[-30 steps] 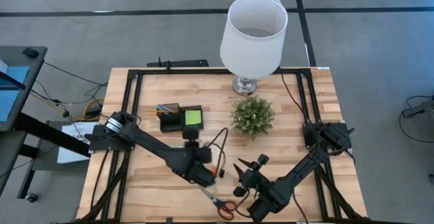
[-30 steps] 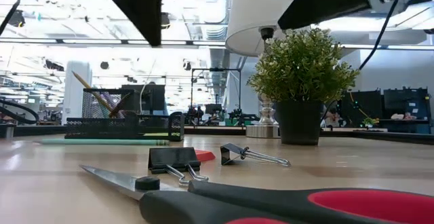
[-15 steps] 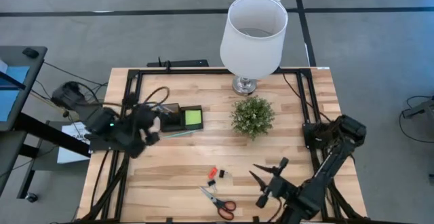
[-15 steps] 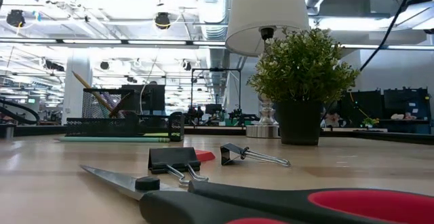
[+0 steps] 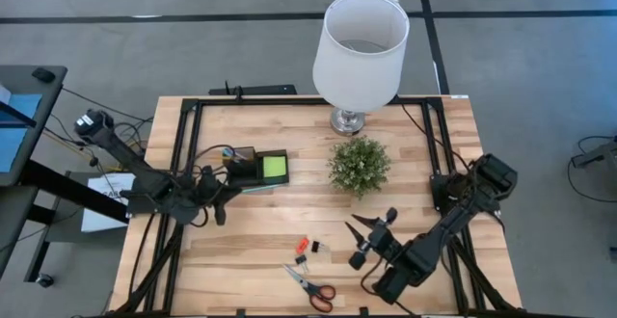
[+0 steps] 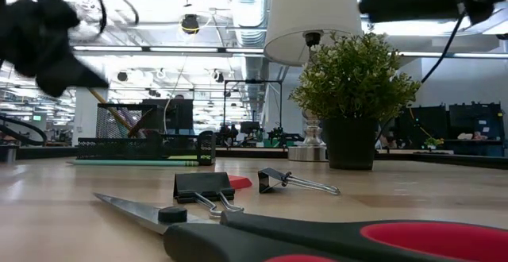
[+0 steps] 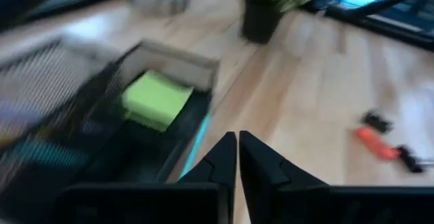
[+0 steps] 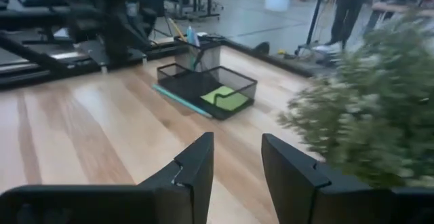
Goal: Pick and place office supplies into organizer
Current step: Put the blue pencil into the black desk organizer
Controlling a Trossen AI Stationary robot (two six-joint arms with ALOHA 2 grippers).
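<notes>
The black mesh organizer (image 5: pixel 253 169) stands left of the table's centre. Pens (image 8: pixel 192 39) stick up from its taller compartment, and the lime-green sticky-note pad (image 5: pixel 275 168) lies in its low tray. A teal pen (image 5: pixel 258 190) lies on the table along its near side. Orange and black clips (image 5: pixel 307 248) and the red-handled scissors (image 5: pixel 311 285) lie near the table's near edge. My left gripper (image 5: pixel 220 205) is shut, empty, and hovers at the organizer's near-left corner. My right gripper (image 5: pixel 369 233) is open and in the air right of the clips.
A small green potted plant (image 5: pixel 359 165) stands right of the organizer. Behind it, at the far edge, is the white-shaded lamp (image 5: pixel 362 46). Bare wood lies between the organizer and the clips. A person (image 8: pixel 349 7) stands in the room beyond the table.
My left gripper has swung from above the clips toward the table's left and far side, and has ended beside the organizer. The clips and scissors have stayed where they were. My right gripper has drawn back toward the near right, then come a little forward again.
</notes>
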